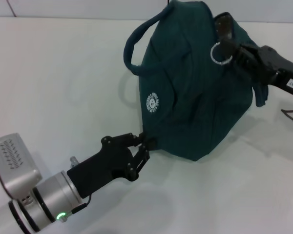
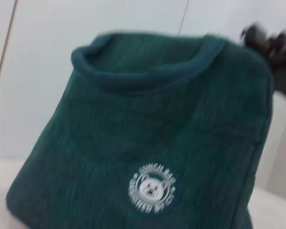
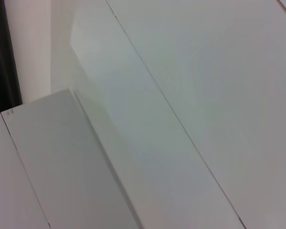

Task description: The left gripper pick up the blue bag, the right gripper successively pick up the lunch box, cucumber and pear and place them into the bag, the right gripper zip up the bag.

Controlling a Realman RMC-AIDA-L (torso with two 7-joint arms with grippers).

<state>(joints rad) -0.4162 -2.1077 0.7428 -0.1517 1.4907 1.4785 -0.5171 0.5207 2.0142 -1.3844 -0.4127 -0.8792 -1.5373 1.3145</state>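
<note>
While the black two-fingered left hand pinches the lower corner of the teal-blue fabric lunch bag on the white bench, the black right hand grips its silver zipper ring.
</note>
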